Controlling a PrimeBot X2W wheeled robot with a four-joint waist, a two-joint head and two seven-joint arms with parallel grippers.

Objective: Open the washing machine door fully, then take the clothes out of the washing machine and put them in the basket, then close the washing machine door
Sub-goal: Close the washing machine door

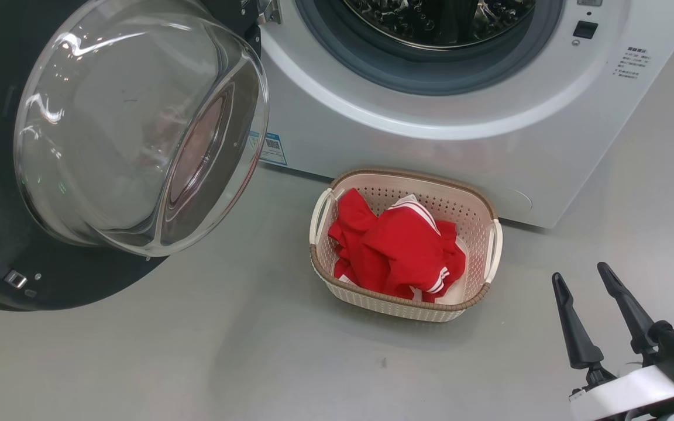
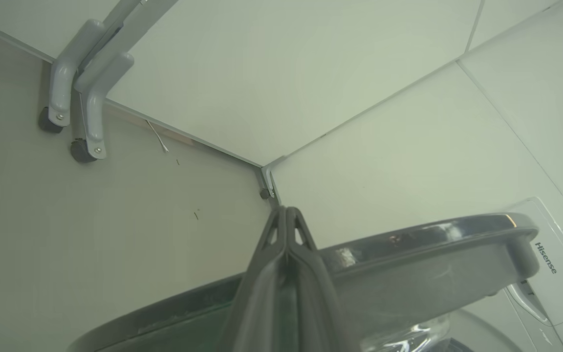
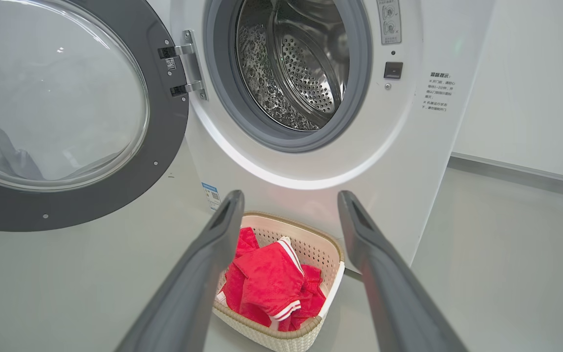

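The washing machine stands with its door swung wide open to the left, and the steel drum looks bare inside. Red clothes with white stripes lie in the cream basket on the floor in front of the machine. My right gripper hangs open to the right of the basket, holding nothing. My left gripper is shut with its fingers together, just behind the door's dark rim; whether it touches the rim I cannot tell.
Grey floor spreads around the basket. In the left wrist view a grey frame on castor wheels stands by the white wall behind the door. A white wall panel stands to the right of the machine.
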